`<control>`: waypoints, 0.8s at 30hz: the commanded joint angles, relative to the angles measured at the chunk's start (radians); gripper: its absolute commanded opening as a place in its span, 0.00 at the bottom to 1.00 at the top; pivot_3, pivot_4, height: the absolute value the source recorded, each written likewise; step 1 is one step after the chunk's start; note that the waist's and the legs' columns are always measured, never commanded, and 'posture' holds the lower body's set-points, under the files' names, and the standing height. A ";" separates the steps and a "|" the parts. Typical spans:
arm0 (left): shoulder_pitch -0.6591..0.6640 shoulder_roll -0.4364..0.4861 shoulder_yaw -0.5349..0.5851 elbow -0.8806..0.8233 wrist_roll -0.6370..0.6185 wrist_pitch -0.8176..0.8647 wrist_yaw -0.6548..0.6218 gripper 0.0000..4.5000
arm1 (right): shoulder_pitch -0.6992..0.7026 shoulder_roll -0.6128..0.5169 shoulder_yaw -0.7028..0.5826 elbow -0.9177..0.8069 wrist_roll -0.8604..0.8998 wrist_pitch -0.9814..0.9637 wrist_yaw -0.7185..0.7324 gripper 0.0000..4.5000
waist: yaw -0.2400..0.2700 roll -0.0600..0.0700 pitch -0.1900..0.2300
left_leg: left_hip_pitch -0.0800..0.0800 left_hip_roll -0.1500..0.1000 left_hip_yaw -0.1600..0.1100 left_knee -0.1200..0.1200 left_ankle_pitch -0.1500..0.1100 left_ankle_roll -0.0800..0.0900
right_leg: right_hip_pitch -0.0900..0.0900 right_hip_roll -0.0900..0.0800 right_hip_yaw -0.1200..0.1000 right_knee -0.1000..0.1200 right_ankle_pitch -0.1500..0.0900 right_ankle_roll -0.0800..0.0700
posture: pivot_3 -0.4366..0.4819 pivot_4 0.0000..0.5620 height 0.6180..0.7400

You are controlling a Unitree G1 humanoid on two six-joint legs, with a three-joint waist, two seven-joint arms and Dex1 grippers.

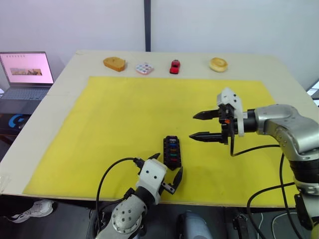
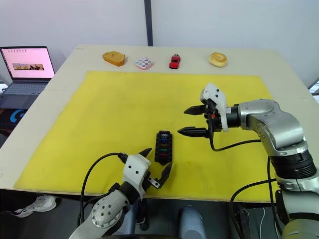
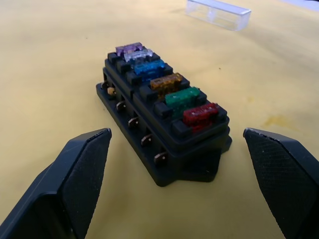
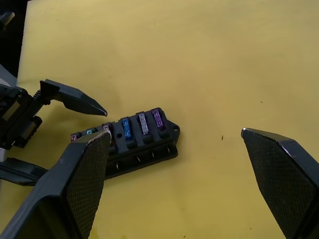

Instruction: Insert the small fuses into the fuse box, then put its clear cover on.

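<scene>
The black fuse box [image 1: 172, 151] lies on the yellow mat near the front edge. A row of small fuses [image 3: 164, 84] sits in its slots: purple, grey, blue, amber, green and red. Beyond the box, flat on the mat, lies the clear cover [image 3: 218, 12]. My left gripper [image 1: 167, 172] is open right at the near end of the box, one finger [image 3: 75, 179] on each side and touching nothing. To the right of the box and above the mat, my right gripper [image 1: 194, 126] is open and empty. The box [image 4: 134, 144] also appears in the right wrist view.
The yellow mat [image 1: 124, 114] covers most of the table. Along the back edge stand a brown bread-like block [image 1: 114, 63], a white tile with coloured dots [image 1: 144, 68], a red toy car [image 1: 174, 66] and a doughnut [image 1: 218, 64]. An open laptop [image 1: 26, 74] is at the far left.
</scene>
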State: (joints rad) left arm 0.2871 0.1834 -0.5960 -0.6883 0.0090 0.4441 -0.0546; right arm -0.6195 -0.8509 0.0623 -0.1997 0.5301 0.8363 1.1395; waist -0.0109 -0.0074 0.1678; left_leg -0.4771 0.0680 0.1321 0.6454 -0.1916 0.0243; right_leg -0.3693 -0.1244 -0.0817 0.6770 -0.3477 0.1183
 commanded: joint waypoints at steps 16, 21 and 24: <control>-0.005 -0.120 -0.120 0.108 -0.070 -0.017 0.044 0.01 | 0.028 -0.048 -0.060 -0.080 0.055 0.028 -0.035 1.00 | 0.005 0.001 0.000 | 0.000 -0.001 0.000 0.000 -0.001 0.001 | 0.002 -0.001 -0.001 -0.003 0.000 0.000 | 0.48 0.27 1.00; -0.008 -0.095 -0.103 0.089 -0.078 -0.020 0.035 0.01 | 0.042 -0.057 -0.072 -0.093 0.064 0.037 -0.044 1.00 | 0.005 0.001 0.000 | 0.000 -0.001 0.000 0.001 -0.001 0.001 | 0.003 -0.001 -0.001 -0.003 0.000 0.000 | 0.48 0.27 1.00; 0.015 -0.060 -0.123 0.059 -0.092 -0.051 -0.003 0.13 | 0.046 -0.065 -0.077 -0.094 0.066 0.039 -0.044 1.00 | 0.004 0.001 0.000 | 0.000 -0.001 0.000 0.001 -0.001 0.001 | 0.003 -0.001 -0.001 -0.003 0.000 0.000 | 0.48 0.27 1.00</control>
State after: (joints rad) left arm 0.2462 0.1575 -0.5949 -0.5948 -0.0617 0.4090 -0.0373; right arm -0.5661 -0.9001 0.0243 -0.2641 0.5773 0.8775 1.0961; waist -0.0072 -0.0068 0.1674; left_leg -0.4770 0.0670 0.1320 0.6460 -0.1925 0.0258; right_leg -0.3664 -0.1252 -0.0831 0.6735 -0.3475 0.1186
